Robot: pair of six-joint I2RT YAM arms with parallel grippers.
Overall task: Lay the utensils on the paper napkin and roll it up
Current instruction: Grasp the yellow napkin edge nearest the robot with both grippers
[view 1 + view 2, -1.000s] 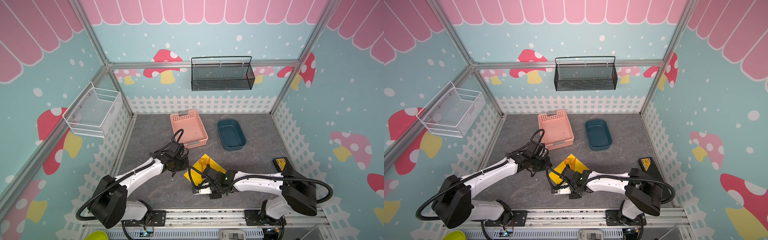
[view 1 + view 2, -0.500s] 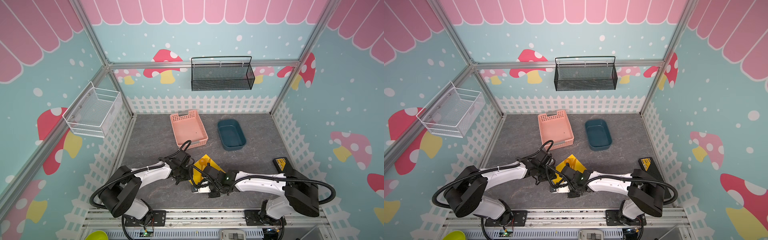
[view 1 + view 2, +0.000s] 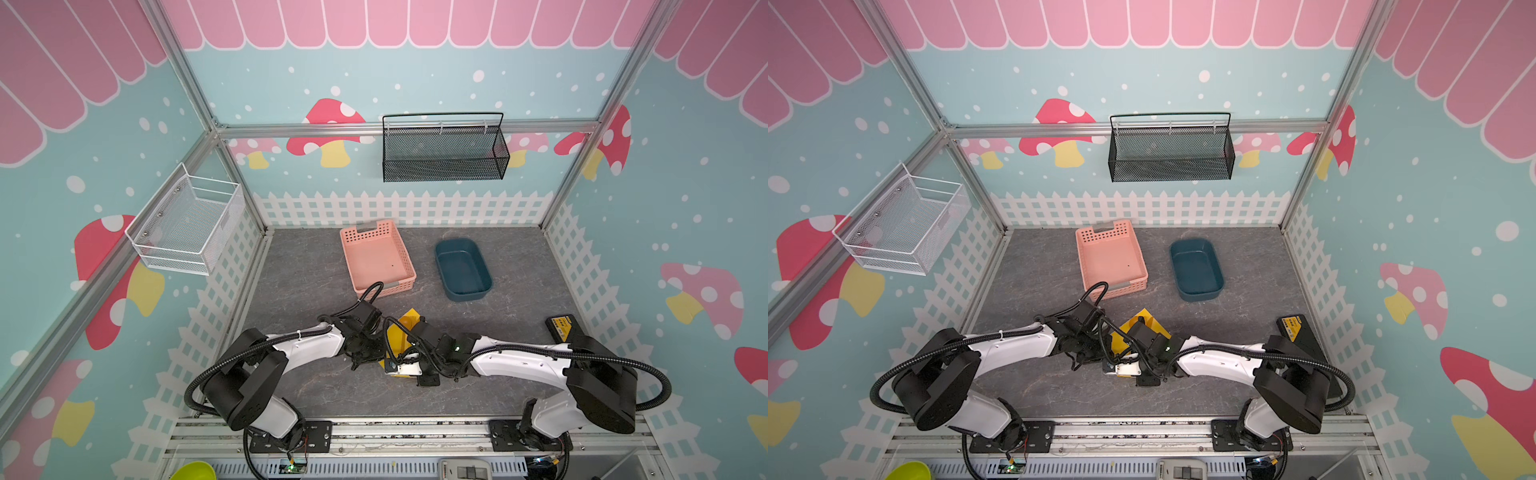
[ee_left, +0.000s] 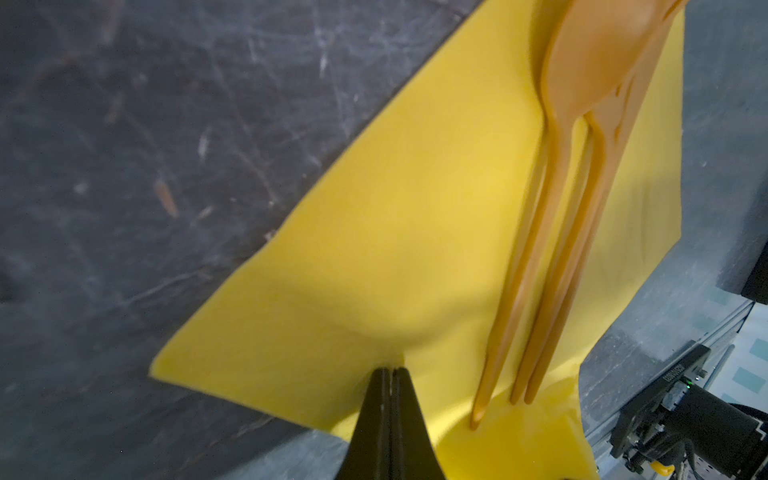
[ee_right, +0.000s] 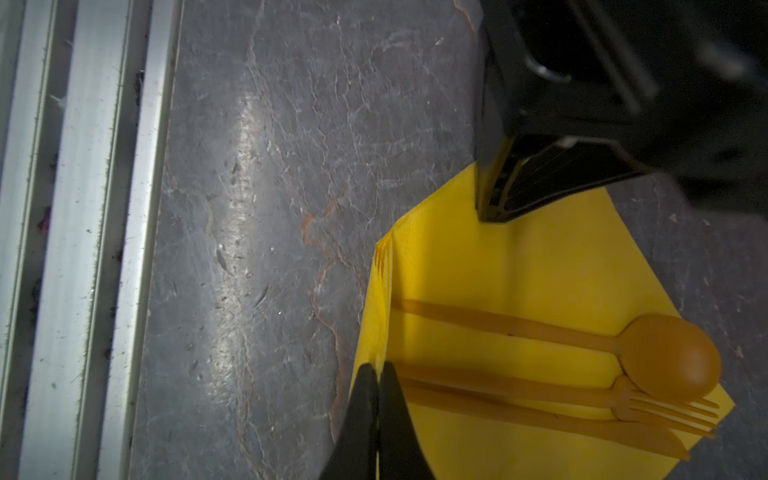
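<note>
Bright and even in both top views, lit from above, with soft shadows on the desk (image 3: 332, 395) and slight bowing toward the edges. Dimmer at the left wrist, but fairly sharp across the napkin (image 4: 395, 232) and utensils (image 4: 582, 83). Darkest at the right wrist, with a pale streak of glare on the desk and a black, out-of-focus left end effector (image 5: 492, 212).

Matt yellow paper napkin (image 5: 519, 270), smooth orange plastic utensils (image 5: 540, 387), veined stone-look tabletop (image 5: 270, 187), scuffed metal rail (image 5: 83, 208)
</note>
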